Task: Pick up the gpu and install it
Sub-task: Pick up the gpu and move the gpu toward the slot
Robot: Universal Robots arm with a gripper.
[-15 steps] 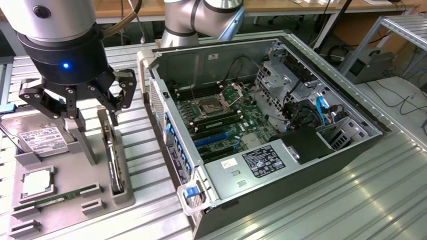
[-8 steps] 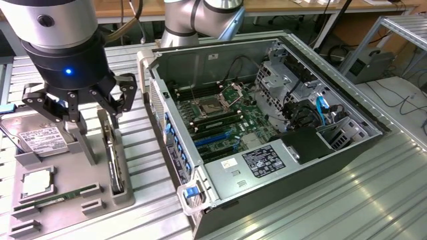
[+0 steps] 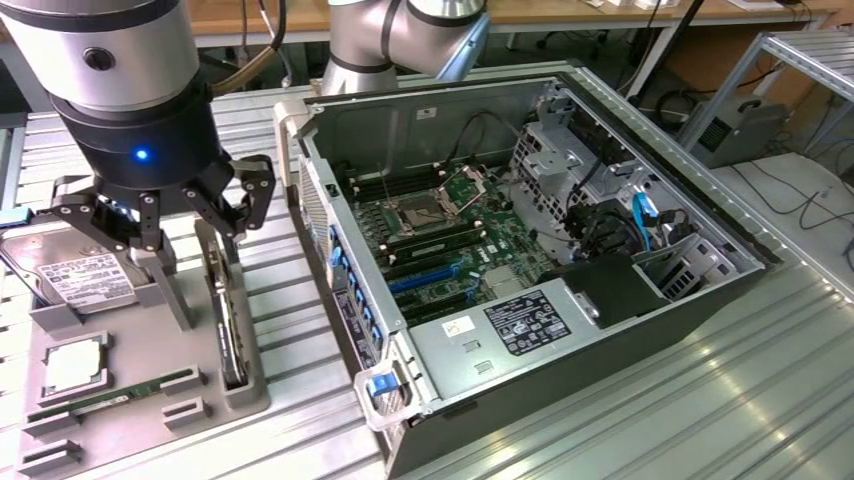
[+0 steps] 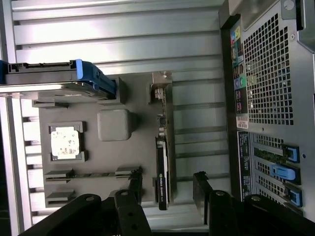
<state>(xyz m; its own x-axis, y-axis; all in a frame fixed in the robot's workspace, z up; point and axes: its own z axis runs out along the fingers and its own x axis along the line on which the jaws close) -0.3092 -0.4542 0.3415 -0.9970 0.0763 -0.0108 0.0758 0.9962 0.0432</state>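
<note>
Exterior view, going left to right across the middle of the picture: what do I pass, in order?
Hard drive → gpu, standing on edge in the grey holder → open computer case → grey box beyond the table.

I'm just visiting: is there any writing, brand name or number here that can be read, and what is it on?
No text here reads clearly enough to quote.
White label on the hard drive: print too small.
Black label on the power supply: white print too small.
Edge of the gpu: white lettering, blurred.
Coloured stickers on the back of the computer case: too small.
</note>
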